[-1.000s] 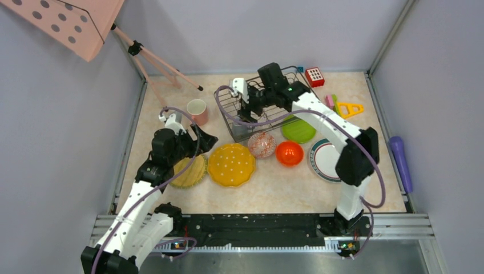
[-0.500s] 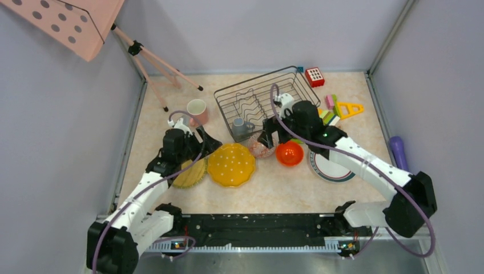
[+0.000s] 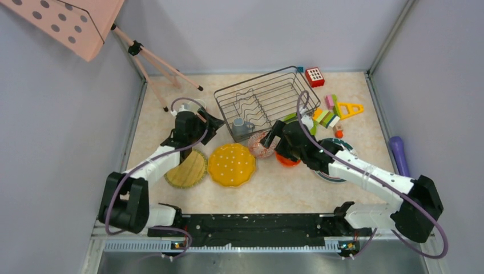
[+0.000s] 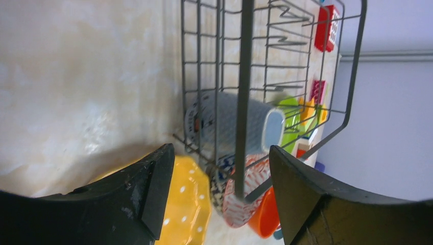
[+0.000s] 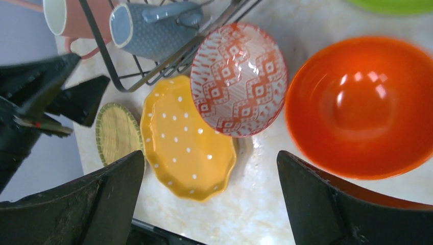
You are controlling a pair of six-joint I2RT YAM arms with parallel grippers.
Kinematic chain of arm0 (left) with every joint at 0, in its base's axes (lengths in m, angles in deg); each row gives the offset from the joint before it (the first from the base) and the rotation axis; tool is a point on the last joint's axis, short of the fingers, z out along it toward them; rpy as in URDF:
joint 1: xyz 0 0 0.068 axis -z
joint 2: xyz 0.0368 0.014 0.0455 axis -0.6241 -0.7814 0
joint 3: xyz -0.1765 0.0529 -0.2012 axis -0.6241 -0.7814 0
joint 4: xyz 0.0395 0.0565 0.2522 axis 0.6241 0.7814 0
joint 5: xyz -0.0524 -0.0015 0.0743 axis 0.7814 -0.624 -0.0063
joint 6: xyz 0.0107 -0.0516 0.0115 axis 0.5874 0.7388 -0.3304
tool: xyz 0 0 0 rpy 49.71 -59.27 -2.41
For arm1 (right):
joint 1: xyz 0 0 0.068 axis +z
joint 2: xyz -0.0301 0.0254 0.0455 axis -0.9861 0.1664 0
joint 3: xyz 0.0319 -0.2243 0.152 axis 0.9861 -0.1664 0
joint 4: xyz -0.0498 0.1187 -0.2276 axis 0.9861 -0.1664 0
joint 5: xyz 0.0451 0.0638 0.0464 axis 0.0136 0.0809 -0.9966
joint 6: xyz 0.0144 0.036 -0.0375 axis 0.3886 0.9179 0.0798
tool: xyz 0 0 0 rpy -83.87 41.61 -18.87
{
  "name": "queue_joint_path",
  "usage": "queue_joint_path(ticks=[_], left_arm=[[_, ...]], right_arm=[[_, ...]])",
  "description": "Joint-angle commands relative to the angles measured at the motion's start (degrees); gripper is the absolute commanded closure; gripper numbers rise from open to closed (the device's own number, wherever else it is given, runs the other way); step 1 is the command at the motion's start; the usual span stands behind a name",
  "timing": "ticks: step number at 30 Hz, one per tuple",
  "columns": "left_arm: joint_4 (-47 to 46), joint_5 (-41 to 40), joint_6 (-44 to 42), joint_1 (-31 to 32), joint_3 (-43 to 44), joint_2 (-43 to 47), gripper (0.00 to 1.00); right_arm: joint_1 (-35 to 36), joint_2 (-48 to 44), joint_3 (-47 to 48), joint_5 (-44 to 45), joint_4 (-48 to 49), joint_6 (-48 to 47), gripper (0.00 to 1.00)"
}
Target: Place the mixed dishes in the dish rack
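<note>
The dish rack (image 3: 268, 94) stands at the back middle with the grey mug (image 3: 240, 127) lying in its near left corner. My left gripper (image 3: 212, 122) is open just left of that corner, over the spot where the pink mug (image 5: 62, 18) stands; the rack's corner wire (image 4: 244, 102) shows beyond its jaws. My right gripper (image 3: 273, 135) hangs wide open above the patterned bowl (image 5: 239, 79), with the orange-red bowl (image 5: 362, 107) beside it. A dotted yellow plate (image 3: 231, 164) and a woven-look scalloped plate (image 3: 187, 169) lie in front. The lime green plate (image 3: 291, 118) and the white green-rimmed plate (image 3: 326, 173) are partly hidden by the right arm.
Coloured toy blocks (image 3: 327, 117), a red block (image 3: 314, 76) and a yellow triangle (image 3: 349, 108) lie right of the rack. A purple cylinder (image 3: 399, 155) rests by the right wall. A pink dotted board (image 3: 74, 23) on a tripod stands at the back left.
My right arm pulled back out of the rack and came down over the patterned bowl, jaws opening wide. My left gripper moved away from me to the rack's corner, jaws narrowing a little.
</note>
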Motion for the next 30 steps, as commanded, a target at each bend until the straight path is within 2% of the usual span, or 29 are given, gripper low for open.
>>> queue_joint_path(ticks=[1, 5, 10, 18, 22, 26, 29, 30], left_arm=[[-5.96, -1.78, 2.84, 0.3, 6.81, -5.04, 0.28], [-5.19, -4.39, 3.26, 0.31, 9.14, -8.6, 0.35], [-5.05, -6.57, 4.63, 0.38, 10.65, -12.5, 0.51], [-9.58, -5.03, 3.62, 0.4, 11.62, -18.08, 0.57], [-8.03, -6.06, 1.73, 0.4, 12.45, -18.71, 0.74], [-6.15, -7.42, -0.31, 0.31, 12.03, -17.55, 0.98], [-4.25, -9.13, -1.84, 0.23, 11.75, -15.89, 1.0], [-3.54, -9.78, -2.21, 0.22, 11.65, -15.3, 1.0]], right_arm=[[6.57, 4.8, 2.12, 6.79, -0.06, 16.39, 0.01], [11.67, 9.14, 3.37, 12.56, -1.44, 24.44, 0.09], [11.87, 12.24, 1.94, 13.95, 0.57, 30.86, 0.13], [11.83, 18.75, 3.24, 19.37, 3.67, 34.11, 0.25], [11.82, 21.82, 4.84, 20.74, 2.12, 35.23, 0.28], [11.59, 22.42, 3.44, 21.76, 4.05, 35.9, 0.41], [11.18, 22.57, 3.26, 22.75, 4.34, 35.66, 0.55], [11.05, 22.72, 3.37, 22.92, 4.35, 35.54, 0.56]])
